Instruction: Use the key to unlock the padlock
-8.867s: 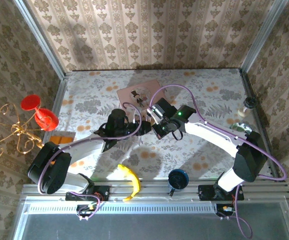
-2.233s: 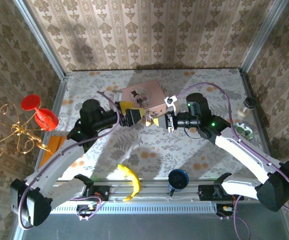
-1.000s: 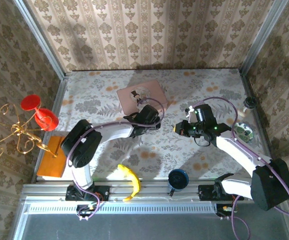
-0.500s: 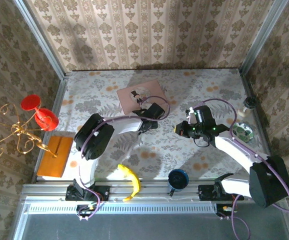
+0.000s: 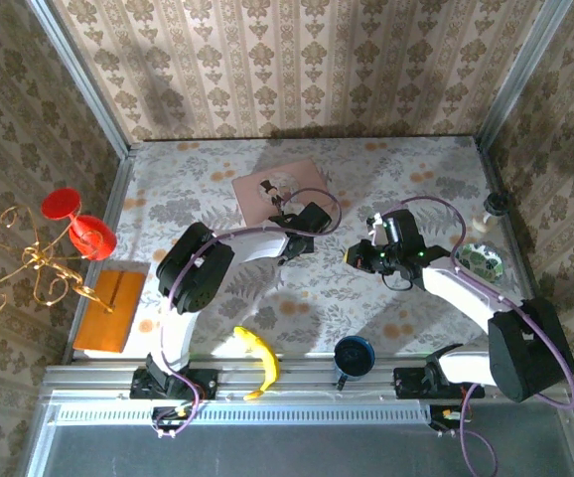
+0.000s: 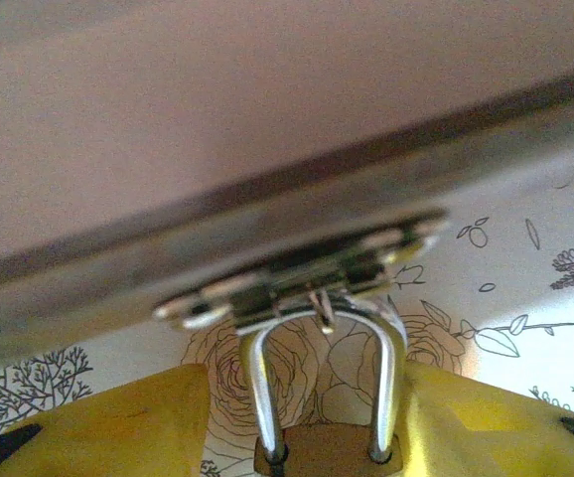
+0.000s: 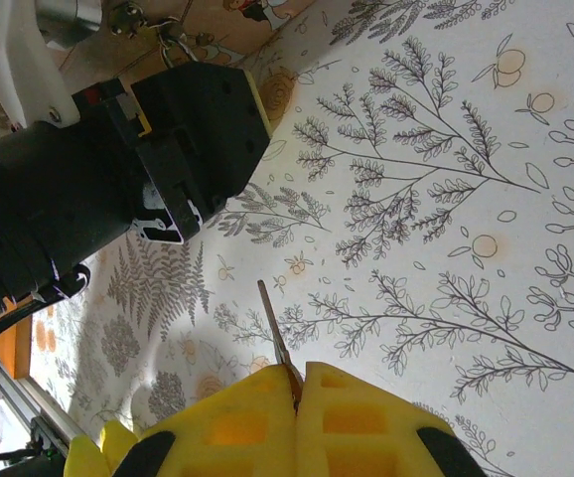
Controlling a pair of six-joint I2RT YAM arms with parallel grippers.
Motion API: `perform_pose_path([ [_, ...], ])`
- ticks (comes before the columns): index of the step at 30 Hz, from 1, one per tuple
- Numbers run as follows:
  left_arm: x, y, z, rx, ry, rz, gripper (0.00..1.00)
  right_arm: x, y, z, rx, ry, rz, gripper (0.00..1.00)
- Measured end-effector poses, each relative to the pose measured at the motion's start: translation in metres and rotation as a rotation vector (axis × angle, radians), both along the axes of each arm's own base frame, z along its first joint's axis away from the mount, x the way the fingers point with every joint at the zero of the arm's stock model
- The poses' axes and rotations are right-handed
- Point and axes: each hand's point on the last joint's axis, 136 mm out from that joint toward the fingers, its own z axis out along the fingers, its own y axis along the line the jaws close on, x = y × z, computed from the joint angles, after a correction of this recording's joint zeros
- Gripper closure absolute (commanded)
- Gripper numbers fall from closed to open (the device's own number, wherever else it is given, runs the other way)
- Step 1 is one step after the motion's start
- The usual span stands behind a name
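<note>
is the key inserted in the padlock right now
No, the key juts with its blade free from the shut right gripper, apart from the padlock.

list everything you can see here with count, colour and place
table: 1, white floral cloth, patterned walls around
box: 1, pink, far centre
padlock: 1, brass with silver shackle, hung on the box's hasp
key: 1, metal, in the right jaws
goblet: 1, red, left edge
wire ornament: 1, gold, far left
block: 1, orange, near left
banana: 1, yellow, near edge
cup: 1, dark blue, near edge
dish: 1, green and white, right edge
left arm: 1, white and black, reaching to the box
right arm: 1, white and black, right of centre
left jaws: yellow, either side of the padlock
right jaws: yellow, shut on the key
</note>
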Motion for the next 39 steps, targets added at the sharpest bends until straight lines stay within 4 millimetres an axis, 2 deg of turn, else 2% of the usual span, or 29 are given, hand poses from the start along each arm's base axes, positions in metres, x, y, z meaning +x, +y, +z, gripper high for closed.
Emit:
perform_pose_path([
  [15, 0.002, -0.001, -0.005, 0.006, 0.005, 0.002, 0.50, 0.002, 0.004, -0.009, 0.013, 0.026, 0.009, 1.00],
  [23, 0.007, -0.002, -0.005, 0.004, 0.001, 0.004, 0.53, 0.001, 0.006, -0.009, 0.020, 0.030, 0.016, 1.00],
  [26, 0.009, -0.002, -0.005, 0.003, -0.001, 0.004, 0.58, 0.001, 0.007, -0.009, 0.024, 0.032, 0.020, 1.00],
  [36, 0.014, 0.002, -0.004, -0.002, 0.000, 0.015, 0.58, 0.002, 0.007, -0.010, 0.024, 0.037, 0.022, 1.00],
  [39, 0.013, 0.001, -0.005, -0.013, 0.003, 0.021, 0.67, 0.002, 0.007, -0.010, 0.024, 0.036, 0.021, 1.00],
])
